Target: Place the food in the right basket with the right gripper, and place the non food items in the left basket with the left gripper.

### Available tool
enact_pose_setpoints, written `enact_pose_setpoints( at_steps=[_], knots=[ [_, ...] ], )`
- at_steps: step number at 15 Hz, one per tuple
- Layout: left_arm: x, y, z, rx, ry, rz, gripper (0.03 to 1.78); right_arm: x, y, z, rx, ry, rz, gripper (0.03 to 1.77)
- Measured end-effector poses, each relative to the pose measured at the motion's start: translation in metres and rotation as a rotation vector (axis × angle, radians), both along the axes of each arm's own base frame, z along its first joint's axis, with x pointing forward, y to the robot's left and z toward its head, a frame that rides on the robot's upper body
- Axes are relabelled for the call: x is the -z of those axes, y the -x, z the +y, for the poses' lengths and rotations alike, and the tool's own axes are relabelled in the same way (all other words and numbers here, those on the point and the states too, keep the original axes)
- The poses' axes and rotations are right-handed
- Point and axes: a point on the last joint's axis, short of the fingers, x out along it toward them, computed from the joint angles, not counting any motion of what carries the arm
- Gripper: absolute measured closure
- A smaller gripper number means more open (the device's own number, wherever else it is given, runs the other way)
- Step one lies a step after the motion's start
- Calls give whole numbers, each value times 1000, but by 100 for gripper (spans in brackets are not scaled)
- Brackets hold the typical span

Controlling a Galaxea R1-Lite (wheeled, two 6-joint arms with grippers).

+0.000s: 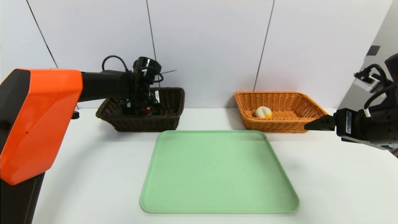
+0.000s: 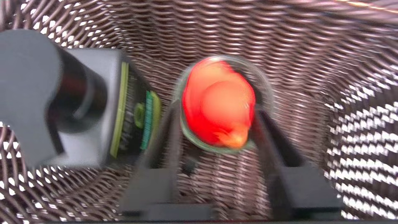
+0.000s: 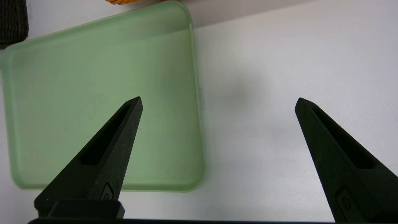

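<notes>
white panelled wall (image 1: 211,46), dark seams | green tray (image 1: 217,171) flat on white tabletop (image 1: 93,171) | dark square (image 1: 373,50) far right

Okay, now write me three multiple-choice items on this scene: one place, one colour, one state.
1. Where is the pale food item?
A) on the tray
B) in the orange-brown basket
C) in the dark basket

2. What colour is the tray?
A) green
B) blue
C) red

3. How does the right gripper stand?
A) shut on a bottle
B) shut, holding nothing
C) open, holding nothing

1 B: the pale food item lies inside the orange-brown basket.
2 A: the tray shows plain light green.
3 C: the right gripper has its fingertips wide apart, only table and tray beyond.
</notes>
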Motion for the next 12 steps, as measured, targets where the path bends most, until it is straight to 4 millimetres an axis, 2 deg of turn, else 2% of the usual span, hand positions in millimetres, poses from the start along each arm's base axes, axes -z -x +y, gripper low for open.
enact_pose_setpoints(
  at_steps=[5, 7, 10, 12],
  knots=[
    [7, -4, -1, 1, -4, 9, 53, -2, 0, 0, 2, 0, -8, 10],
    [0, -1, -2, 7, -2, -5, 43, -2, 0, 0, 1, 1, -11, 10],
    [-41, 21, -5, 66, -33, -79, 33, -3, 0, 0, -6, 3, -15, 10],
    [-78, 46, -6, 126, -71, -136, 28, -7, 0, 1, -22, 29, -36, 10]
  ],
)
